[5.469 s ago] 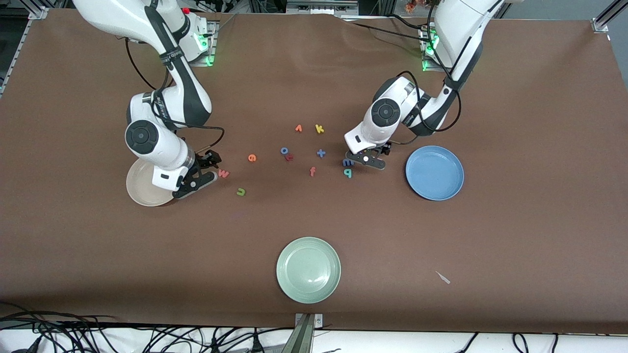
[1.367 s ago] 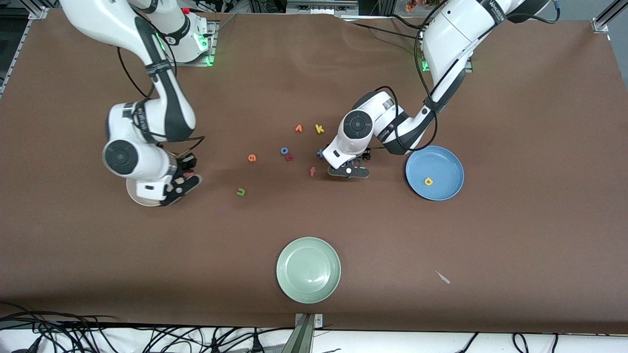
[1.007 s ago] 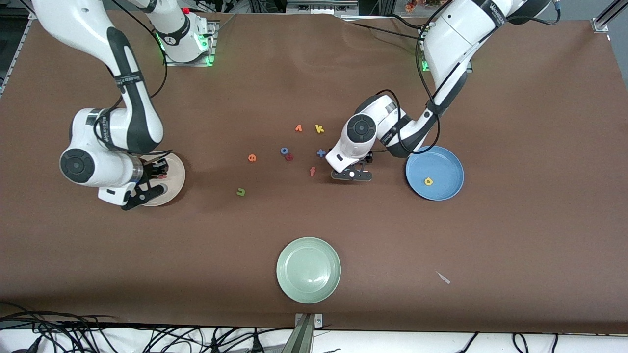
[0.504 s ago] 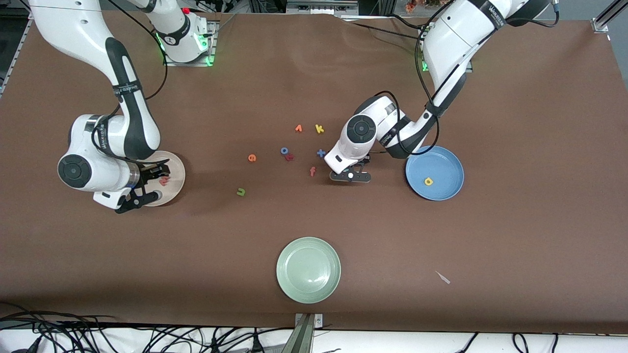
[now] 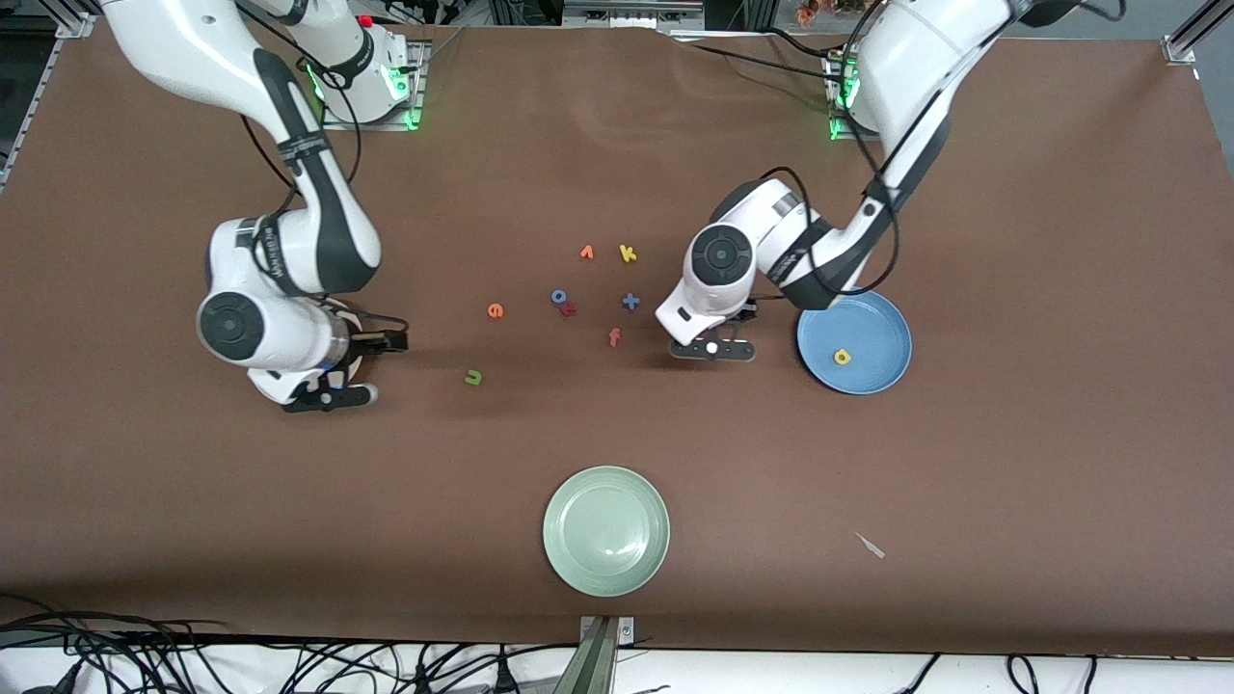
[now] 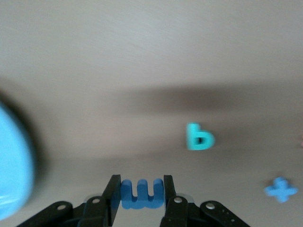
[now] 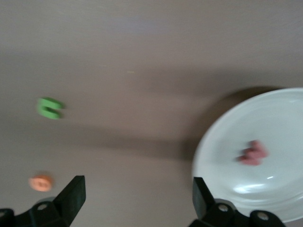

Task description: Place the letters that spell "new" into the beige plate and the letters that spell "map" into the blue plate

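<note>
The blue "m" [image 6: 142,194] is sitting pinched between the fingers of the left claw [image 5: 713,350], which is hanging low over the desk [image 5: 1012,463] just beside the blue plate [image 5: 854,339]. The teal "p" [image 6: 200,137] is lying loose on the desk close to that claw, hidden under the arm in the front view. The yellow "a" [image 5: 842,357] is already resting in the blue plate. At the right arm's end, the red-pink "w" [image 7: 253,153] is lying in the beige plate [image 7: 284,123], and the right claw [image 5: 333,371] is standing wide and empty over the plate's edge. The green "n" [image 5: 472,377] and the orange "e" [image 5: 496,310] are waiting on the desk between the two arms.

The "m" is thin foam gripped near its edge, so it is probably liable to twist or slip on the way across and land short of the plate's rim. The blue "t" [image 5: 630,302] and the orange "f" [image 5: 614,336] are lying close to the "p", so a careless reach risks taking the wrong piece.

Counting: three plates, one beige, one blue, one pale green plate [image 5: 605,531]; twelve letters, of which two are in plates, one is in the claw, and nine are on the desk, including the blue "o" [image 5: 558,296], red "r" [image 5: 569,309], orange "v" [image 5: 586,253] and yellow "k" [image 5: 628,253]
</note>
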You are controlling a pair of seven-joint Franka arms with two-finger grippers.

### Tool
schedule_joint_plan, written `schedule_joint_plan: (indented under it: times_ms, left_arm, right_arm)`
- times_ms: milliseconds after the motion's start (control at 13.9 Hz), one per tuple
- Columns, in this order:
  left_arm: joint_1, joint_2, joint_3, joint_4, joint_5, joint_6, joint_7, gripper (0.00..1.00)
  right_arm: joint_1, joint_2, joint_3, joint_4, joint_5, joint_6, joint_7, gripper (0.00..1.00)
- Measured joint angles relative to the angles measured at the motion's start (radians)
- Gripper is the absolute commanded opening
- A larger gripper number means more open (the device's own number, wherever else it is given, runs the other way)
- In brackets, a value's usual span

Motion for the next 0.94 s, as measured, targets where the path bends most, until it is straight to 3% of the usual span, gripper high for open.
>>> schedule_joint_plan:
  times_ms: [144,360,648,792,864,935]
  left_arm:
    - [0.076,-0.033,0.006,0.004,0.001,-0.042,0.128,0.24]
    - [0.176,-0.036,0.012,0.002,0.014,-0.045,0.282,0.25]
    - [0.226,-0.011,0.015,-0.019,0.102,-0.047,0.3,0.26]
    - [0.256,0.006,0.017,-0.031,0.103,-0.047,0.303,0.33]
    - [0.269,0.017,0.017,-0.034,0.103,-0.045,0.304,0.59]
    - [0.281,0.032,0.018,-0.035,0.103,-0.041,0.304,1.0]
  right_arm:
    - [0.008,-0.003,0.047,0.011,0.0,0.023,0.149,1.0]
    - [0.042,0.005,0.067,0.012,0.0,0.105,0.329,1.0]
    - [0.093,0.058,0.07,0.01,0.0,0.232,0.494,1.0]
    - [0.098,0.094,0.07,0.009,0.0,0.285,0.513,1.0]
    - [0.097,0.11,0.069,0.007,0.0,0.306,0.513,1.0]
    - [0.097,0.123,0.069,0.003,0.0,0.326,0.513,1.0]
